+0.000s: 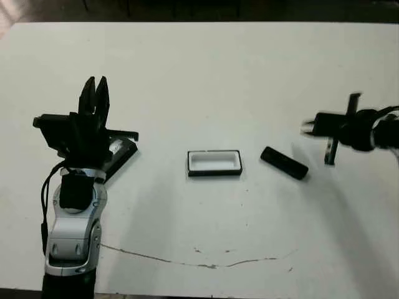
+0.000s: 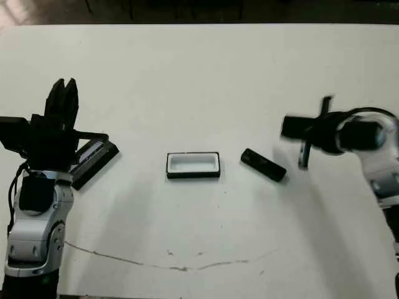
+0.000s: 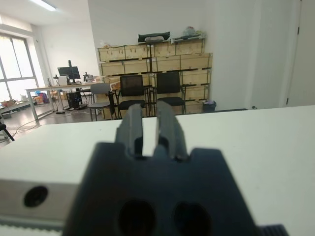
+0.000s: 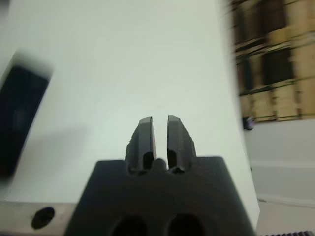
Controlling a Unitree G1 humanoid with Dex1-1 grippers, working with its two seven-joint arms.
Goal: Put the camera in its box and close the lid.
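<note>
even bright overhead light, soft shadows on table (image 1: 206, 75); right gripper (image 1: 310, 128) motion-blurred.

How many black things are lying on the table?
3: the lid on the left, partly behind the left gripper; the box in the middle; the camera right of it.

- My left arm (image 1: 73, 227) has a silver-grey shell with rounded segments and a black joint block set into it, with a black base below.
- A black cable (image 1: 45, 199) loops along its outer side.
- My left gripper (image 1: 94, 99) is black all over: a boxy body and two ridged fingers (image 3: 132, 129).
- In the left wrist view I see two round holes in that body and one in a pale bar beside it.
- My right arm (image 2: 380, 156) is silver-white with a black wrist, and my right gripper (image 4: 159, 135) matches the left one.
</note>
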